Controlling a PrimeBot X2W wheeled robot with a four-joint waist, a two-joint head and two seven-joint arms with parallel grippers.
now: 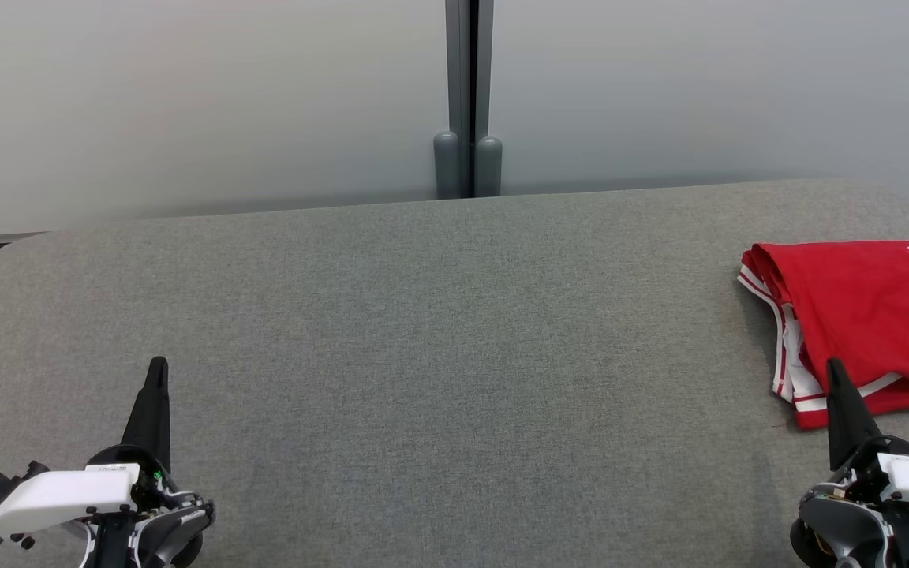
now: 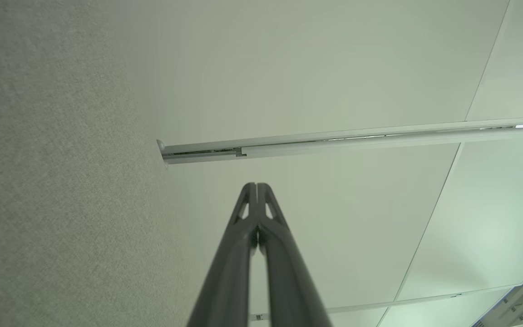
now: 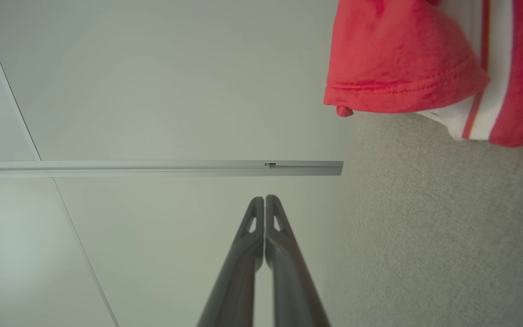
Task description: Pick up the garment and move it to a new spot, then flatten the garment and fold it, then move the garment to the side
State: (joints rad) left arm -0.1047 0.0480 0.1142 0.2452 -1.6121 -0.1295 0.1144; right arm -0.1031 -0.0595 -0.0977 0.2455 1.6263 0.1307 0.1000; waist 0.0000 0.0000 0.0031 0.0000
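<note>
A folded red jersey (image 1: 865, 315) with white and red trim and black lettering lies on the grey table (image 1: 423, 315) at the far right, partly cut off by the head view's edge. Its hem and striped trim appear as the jersey (image 3: 407, 63) in the right wrist view's upper right. My right gripper (image 1: 835, 367) is shut and empty, its tip in front of the jersey's near edge; whether it touches the cloth I cannot tell. In its own view the right gripper (image 3: 264, 198) has both fingers pressed together. My left gripper (image 1: 158, 364) is at the lower left, shut and empty, and the left gripper (image 2: 257, 185) shows closed fingers too.
The grey felt-like table has rounded far corners and a wide bare middle. Behind it stands a pale wall with a dark vertical post (image 1: 469, 95). The table's far edge (image 1: 454, 201) runs across the head view.
</note>
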